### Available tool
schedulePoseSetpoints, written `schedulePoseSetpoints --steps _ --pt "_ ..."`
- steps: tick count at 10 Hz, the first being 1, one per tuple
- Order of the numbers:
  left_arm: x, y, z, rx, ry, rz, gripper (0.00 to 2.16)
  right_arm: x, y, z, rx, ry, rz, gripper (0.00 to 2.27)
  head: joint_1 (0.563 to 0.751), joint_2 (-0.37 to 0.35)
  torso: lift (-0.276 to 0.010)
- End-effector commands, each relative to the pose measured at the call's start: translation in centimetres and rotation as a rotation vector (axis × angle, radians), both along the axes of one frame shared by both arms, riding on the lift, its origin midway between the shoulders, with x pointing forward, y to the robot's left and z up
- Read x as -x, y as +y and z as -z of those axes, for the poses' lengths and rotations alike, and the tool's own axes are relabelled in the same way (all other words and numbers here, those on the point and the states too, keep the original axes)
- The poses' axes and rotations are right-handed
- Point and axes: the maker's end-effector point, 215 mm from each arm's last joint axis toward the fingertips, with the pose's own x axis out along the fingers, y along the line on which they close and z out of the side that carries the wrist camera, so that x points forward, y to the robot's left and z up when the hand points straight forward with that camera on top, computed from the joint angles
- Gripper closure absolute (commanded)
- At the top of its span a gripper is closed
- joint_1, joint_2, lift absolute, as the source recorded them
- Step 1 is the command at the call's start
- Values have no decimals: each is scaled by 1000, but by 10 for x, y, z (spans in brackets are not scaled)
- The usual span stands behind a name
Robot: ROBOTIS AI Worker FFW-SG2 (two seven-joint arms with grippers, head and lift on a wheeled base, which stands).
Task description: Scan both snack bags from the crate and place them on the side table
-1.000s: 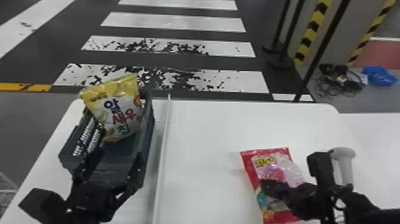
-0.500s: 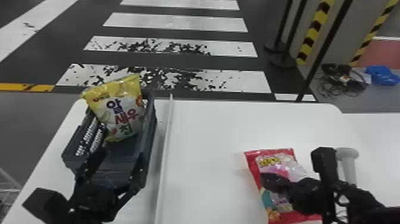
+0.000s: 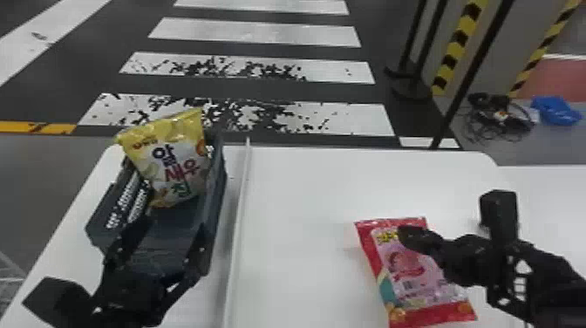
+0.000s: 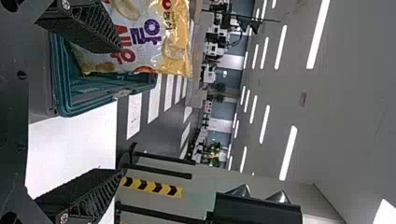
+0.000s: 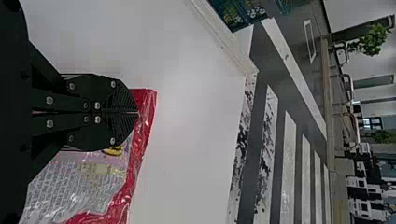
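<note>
The yellow snack bag (image 3: pixel 163 152) stands tilted in the far part of the dark crate (image 3: pixel 220 183). My left gripper (image 3: pixel 173 224) is over the crate's near part, fingers apart and empty. In the left wrist view, the open left gripper (image 4: pixel 119 111) has the yellow bag (image 4: pixel 154 32) beyond one finger, above the crate (image 4: pixel 105 100). On the white table lies the red and pink snack bag (image 3: pixel 418 275). My right gripper (image 3: pixel 407 235) is over its far end. The right wrist view has the right gripper (image 5: pixel 138 113) shut, nothing visible between its fingertips, over the bag's red edge (image 5: pixel 142 135).
A raised white strip (image 3: pixel 237 218) runs along the table between crate and red bag. Another white surface (image 3: pixel 553 192) adjoins the table on the right. Black posts (image 3: pixel 466 83) rise beyond the far edge, near cables and a blue item (image 3: pixel 553 109) on the floor.
My right gripper has moved forward over the red bag toward its far end. The left gripper, crate and yellow bag look much as before.
</note>
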Motion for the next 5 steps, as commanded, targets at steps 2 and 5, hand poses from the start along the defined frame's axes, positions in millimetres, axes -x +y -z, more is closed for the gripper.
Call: schedulePoseSetpoints --steps 2,5 --pt "-2 -2 0 1 -1 3 80 -1 -29 15 12 16 48 2250 695 -107 -95" --pt "-2 -1 1 0 1 1 80 1 -24 30 11 25 34 2250 695 -135 -95"
